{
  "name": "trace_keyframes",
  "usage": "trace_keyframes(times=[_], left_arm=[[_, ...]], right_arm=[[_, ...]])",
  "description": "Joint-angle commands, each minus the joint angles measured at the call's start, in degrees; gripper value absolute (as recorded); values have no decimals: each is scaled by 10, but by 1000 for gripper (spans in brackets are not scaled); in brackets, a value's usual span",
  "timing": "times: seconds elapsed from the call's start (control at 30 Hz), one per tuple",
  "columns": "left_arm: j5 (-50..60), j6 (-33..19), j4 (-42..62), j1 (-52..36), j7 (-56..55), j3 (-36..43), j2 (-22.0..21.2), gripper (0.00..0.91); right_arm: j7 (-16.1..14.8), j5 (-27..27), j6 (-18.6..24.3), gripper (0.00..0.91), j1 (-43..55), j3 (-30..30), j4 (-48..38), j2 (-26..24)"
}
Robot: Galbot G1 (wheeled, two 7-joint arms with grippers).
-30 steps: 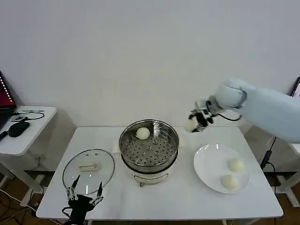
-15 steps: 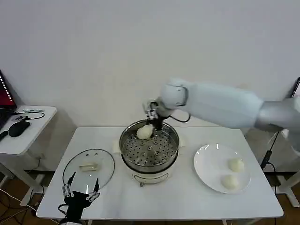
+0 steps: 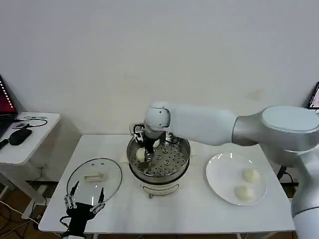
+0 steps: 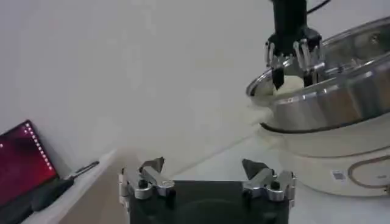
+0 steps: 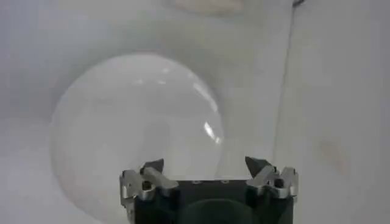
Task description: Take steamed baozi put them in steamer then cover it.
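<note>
The steamer (image 3: 185, 158) stands mid-table on its white base. My right gripper (image 3: 144, 152) reaches down into its left side, seen from afar in the left wrist view (image 4: 292, 72). One steamed baozi (image 3: 140, 155) (image 4: 286, 86) lies on the perforated tray right at the fingertips. Up close in its own wrist view, the right gripper (image 5: 208, 163) stands open with nothing between the tips. Two more baozi (image 3: 250, 175) (image 3: 244, 193) rest on the white plate (image 3: 223, 174). My left gripper (image 3: 83, 203) (image 4: 209, 163) waits open at the table's front left.
A round glass lid (image 3: 94, 178) lies flat on the table left of the steamer (image 4: 341, 91), just beyond my left gripper. A small side table (image 3: 27, 142) with a mouse and a laptop stands further left. Bare tabletop runs along the front.
My right arm swung left from near the plate to the steamer and lowered a baozi onto the left side of its tray. The left gripper barely shifted.
</note>
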Motion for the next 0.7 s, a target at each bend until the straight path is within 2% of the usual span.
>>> trace_keyframes(times=[0.03, 0.43, 0.47, 0.53, 0.7], left_arm=[[-2, -1, 1, 1, -1, -1, -1, 907], [-2, -1, 4, -3, 0, -1, 0, 907], [-2, -1, 5, -3, 0, -1, 0, 907], [-2, 0, 5, -4, 0, -1, 1, 907], [-2, 0, 6, -6, 0, 1, 0, 907]], right_arm=[[0, -22, -6, 645, -34, 1, -40, 35], [-7, -38, -2, 645, -34, 13, -74, 51], [-7, -38, -2, 796, -34, 13, -73, 51], [-8, -40, -1, 907, -31, 14, -71, 48], [-5, -36, -3, 907, -25, 14, -49, 33]])
